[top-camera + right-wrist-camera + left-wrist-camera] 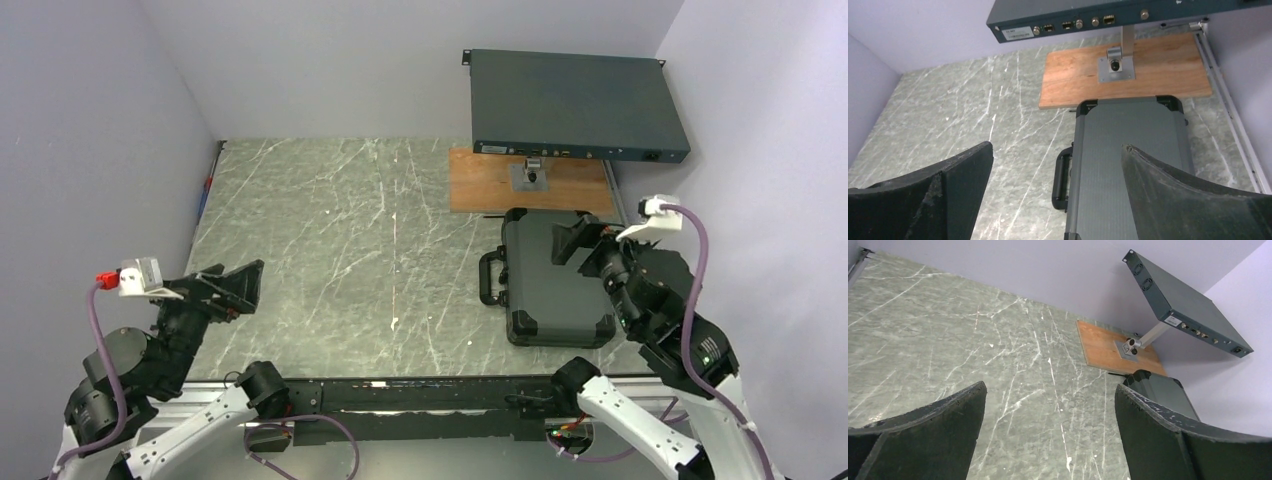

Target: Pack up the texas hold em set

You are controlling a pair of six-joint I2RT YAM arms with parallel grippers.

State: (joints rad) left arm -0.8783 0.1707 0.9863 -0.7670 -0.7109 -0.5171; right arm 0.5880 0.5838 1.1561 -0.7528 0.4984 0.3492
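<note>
The texas hold em set shows only as its closed dark case (550, 290), lying flat at the right of the marble table, with its black handle (490, 278) facing left. Whatever is inside is hidden under the lid. My right gripper (585, 250) hovers over the case's far right part, open and holding nothing. In the right wrist view the case (1128, 145) and handle (1062, 177) lie below the spread jaws of that gripper (1058, 146). My left gripper (235, 290) is open and empty at the near left, far from the case (1168, 395).
A large dark rack-mount box (575, 105) stands raised on a metal post over a wooden board (490, 185) just behind the case. Pale walls close in the left, back and right. A metal rail (1233, 130) runs along the table's right edge.
</note>
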